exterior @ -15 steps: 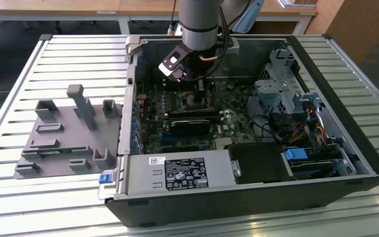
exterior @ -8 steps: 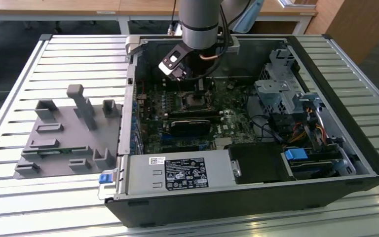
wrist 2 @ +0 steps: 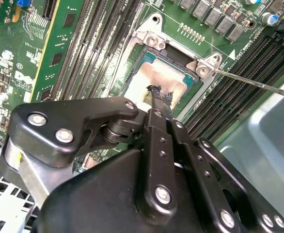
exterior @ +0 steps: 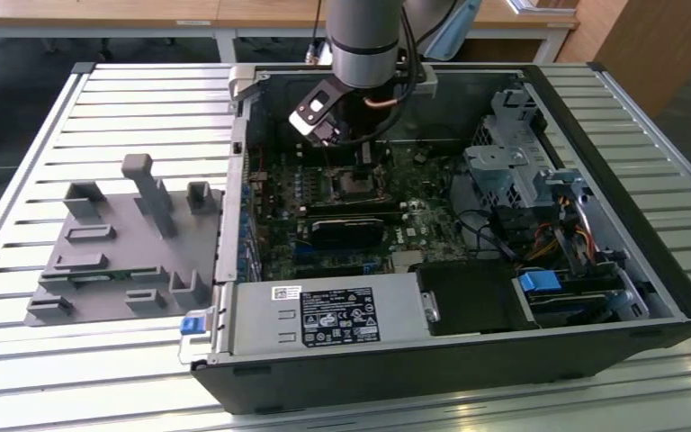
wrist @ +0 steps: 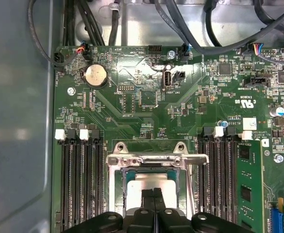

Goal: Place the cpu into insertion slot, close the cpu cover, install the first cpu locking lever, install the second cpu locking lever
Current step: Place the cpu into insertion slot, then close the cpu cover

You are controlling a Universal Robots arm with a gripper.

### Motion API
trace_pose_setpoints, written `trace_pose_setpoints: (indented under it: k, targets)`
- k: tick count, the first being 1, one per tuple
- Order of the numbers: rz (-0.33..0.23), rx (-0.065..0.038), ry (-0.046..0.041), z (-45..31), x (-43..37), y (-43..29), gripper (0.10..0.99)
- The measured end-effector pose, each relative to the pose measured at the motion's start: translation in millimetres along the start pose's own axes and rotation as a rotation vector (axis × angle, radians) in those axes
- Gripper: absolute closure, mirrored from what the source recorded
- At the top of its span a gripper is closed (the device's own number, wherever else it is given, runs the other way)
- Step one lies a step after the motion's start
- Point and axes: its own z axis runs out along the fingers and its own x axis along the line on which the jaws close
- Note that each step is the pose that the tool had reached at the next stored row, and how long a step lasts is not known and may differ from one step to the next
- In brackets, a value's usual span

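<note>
The cpu [wrist 2: 154, 77] lies flat in the insertion slot [exterior: 352, 186] on the green board, its silver top [wrist: 149, 182] showing. The cpu cover [wrist: 156, 158], a thin silver frame, sits around the chip; its hinge end [wrist 2: 151, 38] is bolted at the socket's edge. In the second wrist view a thin locking lever [wrist 2: 258, 85] sticks out sideways from the socket corner. My gripper [wrist 2: 157, 97] is shut with nothing between its fingers, and its tips [wrist: 154, 193] rest on or just above the cpu's top. In the exterior view the gripper [exterior: 352, 162] hangs inside the open case over the socket.
Long black memory slots [wrist: 79, 179] flank the socket, with a green memory stick [wrist: 248, 184] on one side. A silver-grey power-supply box [exterior: 327, 317] fills the case's near end and a drive cage [exterior: 507, 171] stands at the exterior view's right. A grey fixture [exterior: 118, 243] lies on the slatted table.
</note>
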Motion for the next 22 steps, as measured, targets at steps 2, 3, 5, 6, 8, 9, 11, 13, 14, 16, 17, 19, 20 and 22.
trace_pose_setpoints:
  k: [2,3,5,6,8,9,11,13,14,16,17,19,20,22]
  targets:
    - [0.0,0.0,-0.0003,-0.5,0.0,0.0,0.98]
    - [0.0,0.0,-0.0004,-1.3,-0.1,0.1,0.98]
    - [0.0,0.001,-0.0002,-3.0,0.0,0.2,0.98]
    - [0.0,0.001,-0.0002,-4.1,-0.1,0.2,0.98]
    - [0.0,0.001,-0.0001,-6.7,-0.1,0.4,0.98]
    - [0.0,0.001,-0.0001,-7.9,-0.1,0.5,0.98]
    - [0.0,0.001,-0.0001,-10.0,-0.1,0.6,0.98]
    - [0.0,0.001,-0.0013,-12.4,-0.1,0.8,0.98]
    - [0.0,0.001,-0.0015,-13.7,-0.2,0.9,0.98]
    - [0.0,0.001,-0.0017,-17.5,-0.2,1.1,0.98]
    - [0.0,0.001,-0.0021,-19.6,-0.2,1.2,0.98]
    - [0.0,0.001,-0.0029,-26.1,-0.2,1.6,0.98]
    - [0.0,0.001,-0.0031,-30.0,-0.3,1.8,0.98]
    - [0.0,0.001,-0.0031,-38.9,-0.3,2.4,0.98]
